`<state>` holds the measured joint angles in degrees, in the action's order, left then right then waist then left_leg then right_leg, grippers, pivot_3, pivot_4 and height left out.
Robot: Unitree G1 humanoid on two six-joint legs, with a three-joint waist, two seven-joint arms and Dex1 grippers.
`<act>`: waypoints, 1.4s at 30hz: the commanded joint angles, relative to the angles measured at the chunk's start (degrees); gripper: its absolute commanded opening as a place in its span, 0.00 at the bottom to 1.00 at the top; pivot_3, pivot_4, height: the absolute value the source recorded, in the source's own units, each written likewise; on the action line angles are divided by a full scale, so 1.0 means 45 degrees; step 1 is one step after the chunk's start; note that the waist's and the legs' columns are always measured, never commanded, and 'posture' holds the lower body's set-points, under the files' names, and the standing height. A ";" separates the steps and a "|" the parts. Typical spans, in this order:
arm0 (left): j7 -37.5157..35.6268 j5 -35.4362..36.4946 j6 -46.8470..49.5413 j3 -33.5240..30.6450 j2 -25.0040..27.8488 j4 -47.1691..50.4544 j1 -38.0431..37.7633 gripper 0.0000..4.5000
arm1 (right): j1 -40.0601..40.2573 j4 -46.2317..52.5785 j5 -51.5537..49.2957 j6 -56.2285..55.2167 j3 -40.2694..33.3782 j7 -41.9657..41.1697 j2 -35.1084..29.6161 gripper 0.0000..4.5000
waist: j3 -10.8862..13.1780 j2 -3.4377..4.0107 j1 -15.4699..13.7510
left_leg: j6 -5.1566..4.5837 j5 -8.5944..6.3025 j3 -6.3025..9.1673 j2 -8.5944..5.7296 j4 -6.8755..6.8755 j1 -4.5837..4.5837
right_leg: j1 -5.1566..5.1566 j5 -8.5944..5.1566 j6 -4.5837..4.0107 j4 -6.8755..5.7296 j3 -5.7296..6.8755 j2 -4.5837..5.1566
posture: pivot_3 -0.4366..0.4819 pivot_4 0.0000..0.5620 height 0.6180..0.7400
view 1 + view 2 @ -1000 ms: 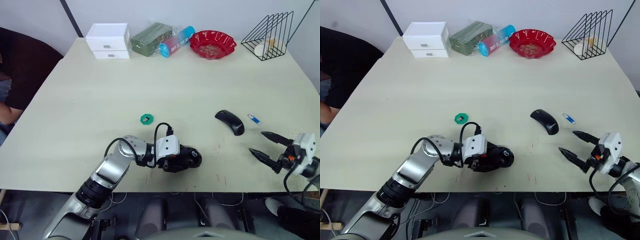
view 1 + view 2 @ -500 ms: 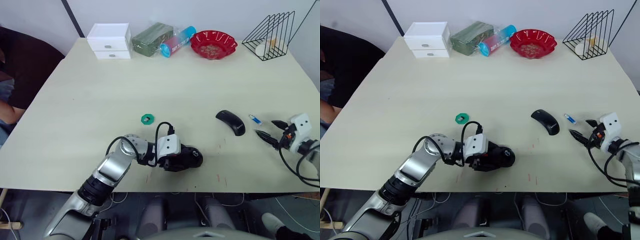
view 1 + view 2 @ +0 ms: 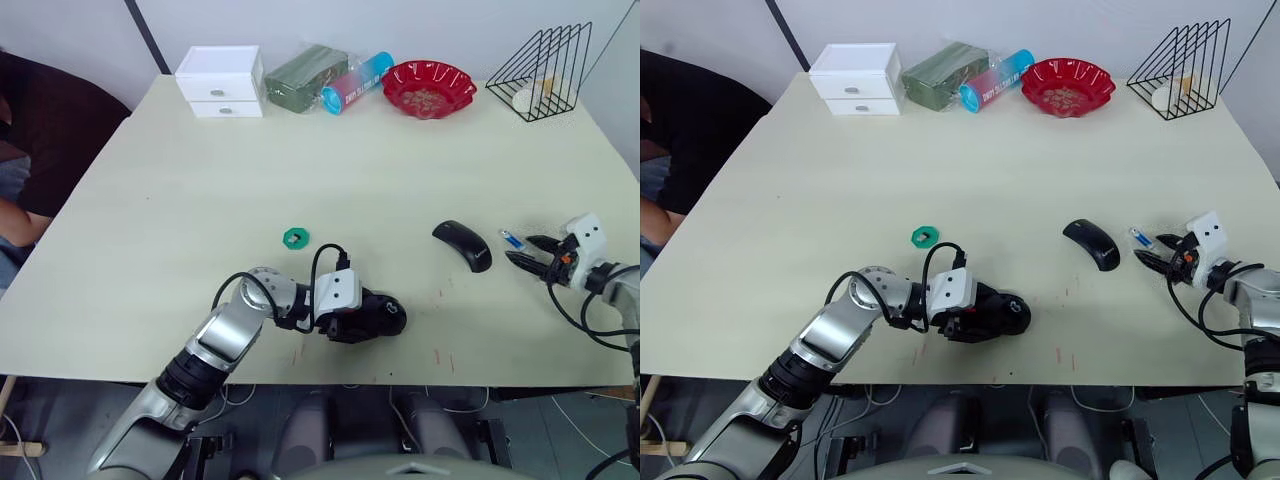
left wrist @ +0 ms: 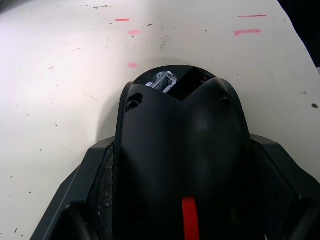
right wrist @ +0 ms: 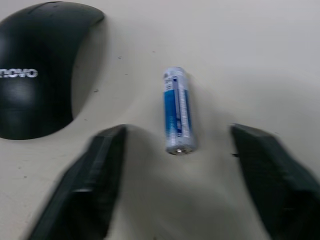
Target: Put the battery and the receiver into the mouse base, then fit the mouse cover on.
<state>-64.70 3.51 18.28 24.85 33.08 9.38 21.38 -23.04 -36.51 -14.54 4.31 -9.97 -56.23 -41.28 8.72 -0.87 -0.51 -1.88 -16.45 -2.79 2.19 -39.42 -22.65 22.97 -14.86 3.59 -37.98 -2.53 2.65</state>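
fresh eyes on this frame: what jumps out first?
The left gripper, near the table's front edge, is shut on the mouse base. At the right edge, the right gripper has its jaws open with the battery lying on the table between them, beside the mouse cover.

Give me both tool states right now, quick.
Left tool: shut on the mouse base.
Right tool: open, holding nothing, fingers either side of the battery.
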 commanded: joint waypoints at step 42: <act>0.0131 -0.0548 -0.0247 0.0465 -0.0334 -0.0808 0.0246 0.66 | 0.1664 1.8976 -0.8445 1.8984 0.1156 0.7296 0.1374 0.02 | -0.0020 0.0004 -0.0057 | -0.0003 -0.0002 0.0056 -0.0005 -0.0002 -0.0028 | 0.0004 0.0000 0.0003 0.0015 0.0026 0.0005 | 0.48 0.27 1.00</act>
<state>-64.86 2.64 16.67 25.46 31.53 6.77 22.96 -14.37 46.71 -51.41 86.72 -4.59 -25.31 -35.88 8.63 -0.85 -0.76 -1.90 -16.45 -2.49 2.17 -39.43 -22.79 22.99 -14.86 3.59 -37.91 -2.37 2.66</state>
